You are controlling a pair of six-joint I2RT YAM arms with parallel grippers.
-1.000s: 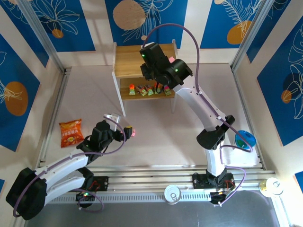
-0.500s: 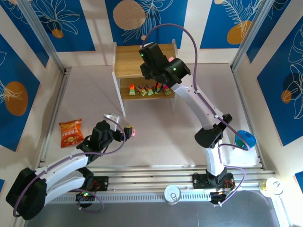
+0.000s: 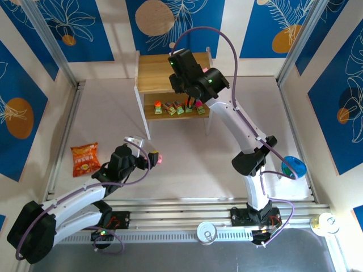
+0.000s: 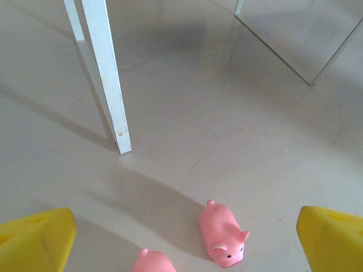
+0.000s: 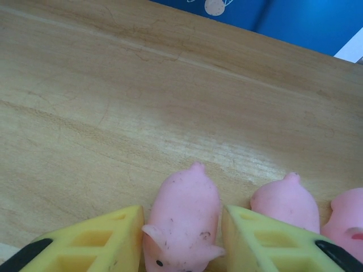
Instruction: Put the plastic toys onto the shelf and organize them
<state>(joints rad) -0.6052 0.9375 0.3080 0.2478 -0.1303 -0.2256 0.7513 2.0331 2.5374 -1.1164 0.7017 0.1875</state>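
The pink pig toy [image 5: 181, 224] between the fingers of the right gripper [image 5: 182, 229] is judged to be light, soft and squashy, with a smooth, rather slippery skin. It is therefore best taken gently across its plump flanks at mid-body, not by snout or ears. It is seen lying on the top tier [image 5: 142, 102] of the shelf [image 3: 148, 76], at 12 o'clock on the surface [image 3: 187, 164], with two more pigs [image 5: 286, 201] lined up at its 3 o'clock. The yellow fingers are laid close against both flanks; they are being slackened. The right arm is stretched far forward, its wrist pitched down over the shelf. The left gripper [image 4: 184, 226] is held low at 7 o'clock, spread wide and grasping nothing, with two loose pigs [image 4: 224, 235] on the surface just ahead.
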